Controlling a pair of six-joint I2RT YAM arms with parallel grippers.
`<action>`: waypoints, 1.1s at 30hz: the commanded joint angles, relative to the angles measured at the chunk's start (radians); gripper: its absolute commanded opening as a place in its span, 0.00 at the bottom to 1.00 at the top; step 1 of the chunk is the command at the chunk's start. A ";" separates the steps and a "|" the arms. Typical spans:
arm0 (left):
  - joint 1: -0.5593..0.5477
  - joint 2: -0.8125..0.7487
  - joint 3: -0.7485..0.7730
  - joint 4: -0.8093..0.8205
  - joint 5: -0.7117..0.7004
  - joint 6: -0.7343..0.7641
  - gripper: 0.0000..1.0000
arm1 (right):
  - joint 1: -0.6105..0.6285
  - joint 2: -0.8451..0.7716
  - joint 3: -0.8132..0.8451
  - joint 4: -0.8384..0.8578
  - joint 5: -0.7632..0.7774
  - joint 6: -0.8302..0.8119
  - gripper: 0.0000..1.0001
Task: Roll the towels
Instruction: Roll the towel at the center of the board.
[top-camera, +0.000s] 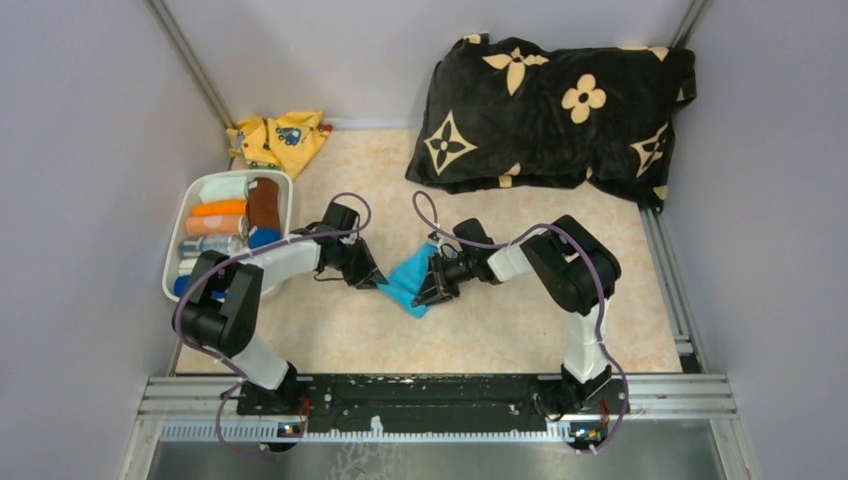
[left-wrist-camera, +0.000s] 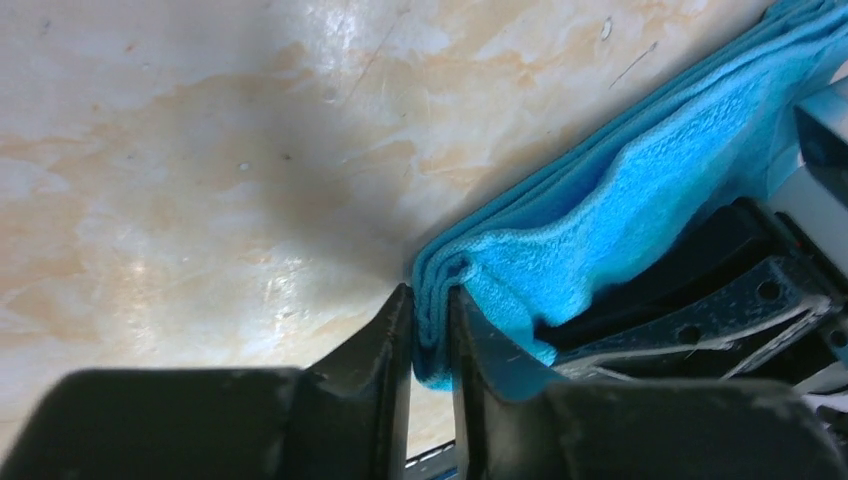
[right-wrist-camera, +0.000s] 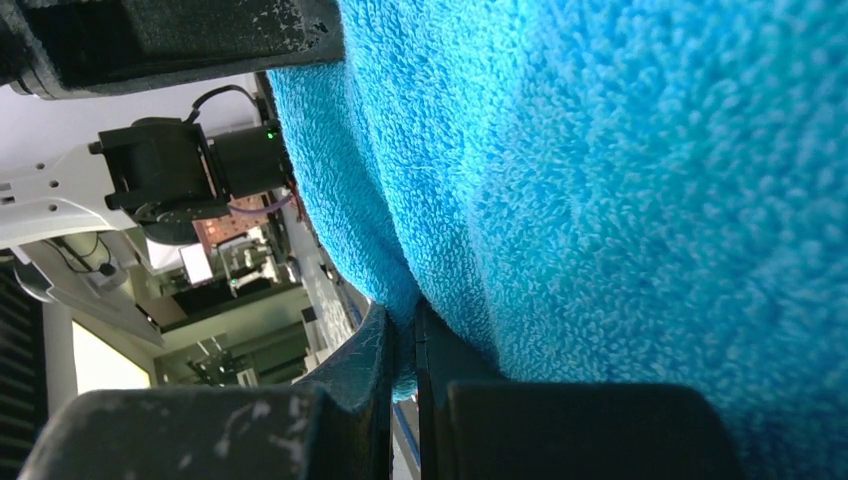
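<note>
A bright blue towel (top-camera: 408, 280) lies folded on the table's middle, between my two grippers. My left gripper (top-camera: 368, 280) is shut on the towel's left corner; the left wrist view shows the folded layers (left-wrist-camera: 560, 250) pinched between its fingers (left-wrist-camera: 385, 335). My right gripper (top-camera: 432, 286) is shut on the towel's right edge; the right wrist view shows the blue terry cloth (right-wrist-camera: 620, 180) filling the right of the frame and clamped between its fingers (right-wrist-camera: 372, 345). Both grippers are low at the table.
A white bin (top-camera: 285, 190) at the left holds several rolled towels. A yellow printed cloth (top-camera: 280, 140) lies behind it. A black pillow (top-camera: 555, 105) with cream flowers sits at the back right. Grey walls enclose the table.
</note>
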 joint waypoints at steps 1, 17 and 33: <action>0.023 -0.056 0.007 -0.066 -0.070 0.055 0.33 | -0.010 0.003 0.005 0.016 0.005 0.025 0.01; 0.147 -0.331 -0.274 0.158 0.265 0.107 0.74 | -0.035 0.067 0.002 0.080 -0.036 0.113 0.01; 0.041 -0.063 -0.161 0.310 0.273 0.080 0.60 | -0.036 0.045 0.001 0.059 -0.021 0.087 0.05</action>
